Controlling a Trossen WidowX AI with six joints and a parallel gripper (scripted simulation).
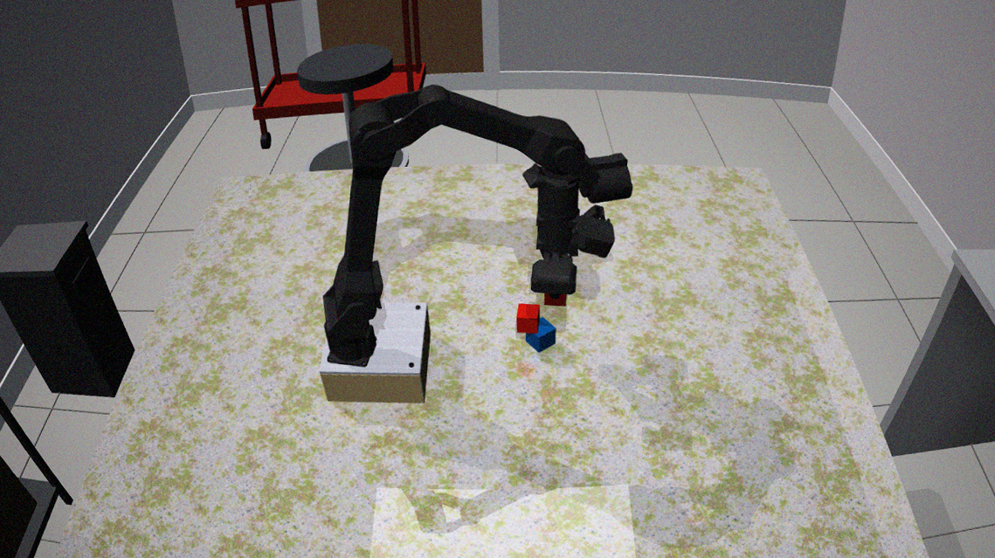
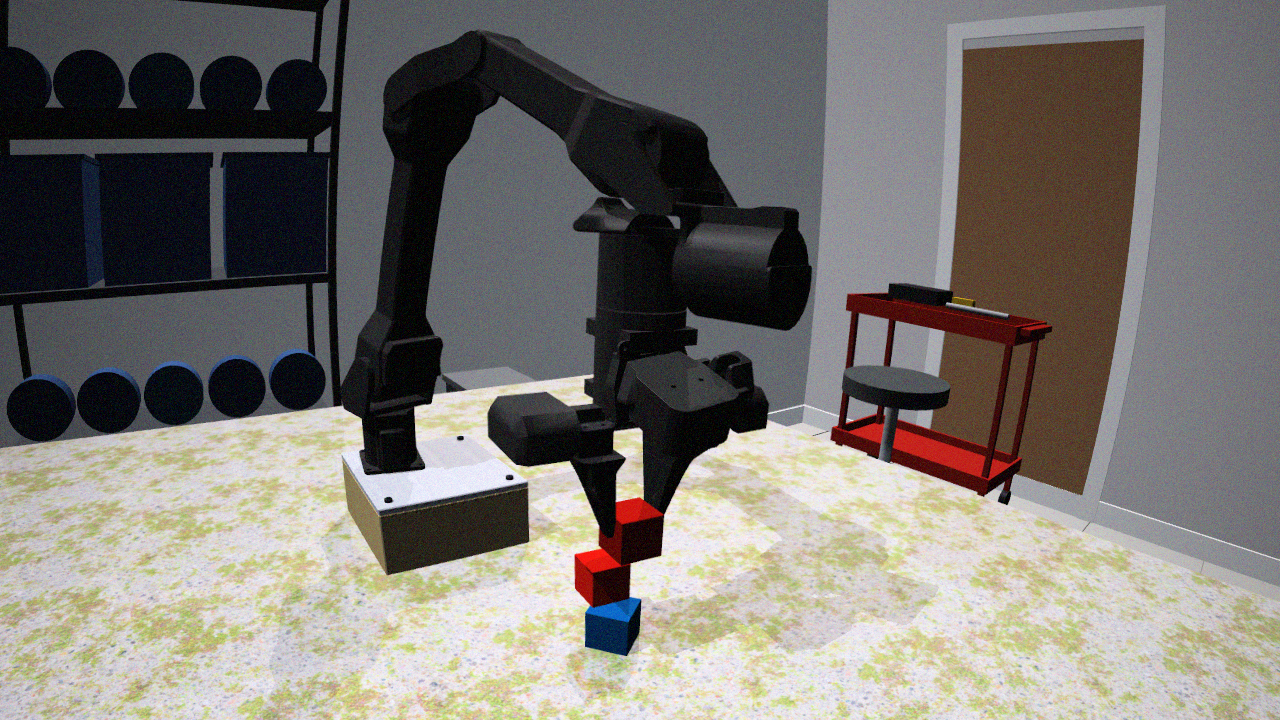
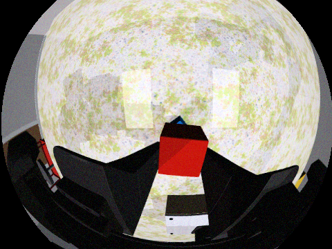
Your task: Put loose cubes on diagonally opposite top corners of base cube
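The blue base cube [image 1: 542,336] [image 2: 612,631] stands on the patterned table; only a small part of it [image 3: 180,122] shows in the wrist view. One red cube [image 1: 527,318] [image 2: 599,577] sits level on one top corner of it, overhanging outward. My gripper [image 2: 633,521] [image 3: 181,149] is shut on the second red cube [image 1: 555,300] [image 2: 639,542] [image 3: 182,159], which looks about level. It is in the air, behind the stack in the top view and above and right of it in the exterior view. The placed cube is hidden in the wrist view. The gap between the red cubes is unclear.
The arm's base stands on a white-topped box [image 1: 395,348] [image 2: 447,528] [image 3: 187,221], left of the cubes in the top and exterior views. A round stool [image 1: 346,68] [image 2: 895,387] and a red cart [image 1: 325,108] [image 2: 939,319] stand beyond the table's edge.
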